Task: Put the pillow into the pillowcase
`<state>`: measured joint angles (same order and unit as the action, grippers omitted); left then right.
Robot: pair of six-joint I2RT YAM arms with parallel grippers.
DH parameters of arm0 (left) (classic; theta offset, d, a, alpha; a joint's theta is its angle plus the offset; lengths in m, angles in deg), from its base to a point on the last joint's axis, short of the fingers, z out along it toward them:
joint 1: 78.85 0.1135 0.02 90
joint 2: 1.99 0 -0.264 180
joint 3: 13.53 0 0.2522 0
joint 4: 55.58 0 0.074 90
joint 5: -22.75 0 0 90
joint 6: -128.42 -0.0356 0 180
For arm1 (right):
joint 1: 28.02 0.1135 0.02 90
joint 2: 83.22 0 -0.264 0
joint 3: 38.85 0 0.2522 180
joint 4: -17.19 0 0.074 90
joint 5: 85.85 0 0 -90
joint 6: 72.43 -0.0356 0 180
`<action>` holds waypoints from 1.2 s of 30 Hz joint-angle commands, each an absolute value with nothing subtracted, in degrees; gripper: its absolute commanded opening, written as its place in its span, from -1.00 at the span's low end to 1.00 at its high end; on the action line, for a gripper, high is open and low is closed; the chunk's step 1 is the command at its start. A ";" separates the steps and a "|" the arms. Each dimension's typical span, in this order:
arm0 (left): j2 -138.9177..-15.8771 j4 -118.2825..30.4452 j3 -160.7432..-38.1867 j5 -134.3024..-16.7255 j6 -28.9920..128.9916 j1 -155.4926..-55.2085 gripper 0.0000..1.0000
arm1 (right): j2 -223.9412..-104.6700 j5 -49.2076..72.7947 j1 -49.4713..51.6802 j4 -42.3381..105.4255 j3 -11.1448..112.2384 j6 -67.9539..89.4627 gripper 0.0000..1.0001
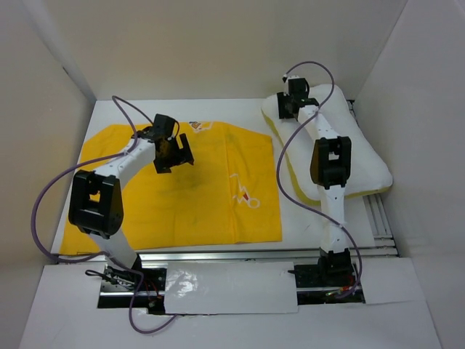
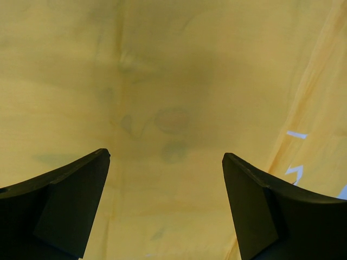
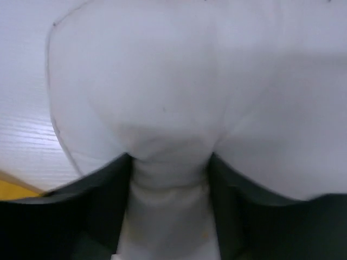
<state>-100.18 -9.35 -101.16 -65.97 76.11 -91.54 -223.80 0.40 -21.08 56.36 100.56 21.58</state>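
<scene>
The right pincer grips a bunched fold at the far corner of the pillow, which lies just right of the flat pillowcase. The left pincer hangs released above that cloth. Such a shallow pinch of slack fabric could slip free under a pull.

White table; white walls around; metal rail at near edge.

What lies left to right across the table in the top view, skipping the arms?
pillowcase → bare strip of table → pillow
</scene>
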 commanded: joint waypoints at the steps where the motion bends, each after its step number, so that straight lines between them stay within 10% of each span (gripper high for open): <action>1: -100.60 -7.01 -104.29 -64.62 75.33 -91.95 0.96 | -224.74 5.46 -19.94 54.51 97.88 22.58 -0.36; 2: -100.60 -6.40 -105.51 -64.09 75.33 -91.95 0.96 | -223.86 5.47 -19.94 54.50 97.87 21.45 -0.99; 11: -101.75 -3.50 -109.21 -64.88 73.40 -93.70 0.96 | -198.48 8.89 -17.56 52.74 86.82 27.39 -1.00; 25: -99.20 1.16 -112.81 -66.10 73.93 -88.44 0.96 | -153.99 22.00 -5.53 51.15 30.84 15.05 -0.96; 28: -96.66 0.64 -110.54 -66.11 75.24 -88.43 0.96 | -148.01 13.76 -3.60 59.23 28.80 11.16 -0.24; 30: -95.60 -0.06 -108.08 -66.99 75.25 -88.95 0.96 | -145.29 6.84 -2.98 64.05 28.79 8.10 0.94; 36: -92.70 -0.68 -104.82 -64.53 76.48 -94.92 0.96 | -147.27 0.20 -0.96 65.49 34.75 0.88 1.00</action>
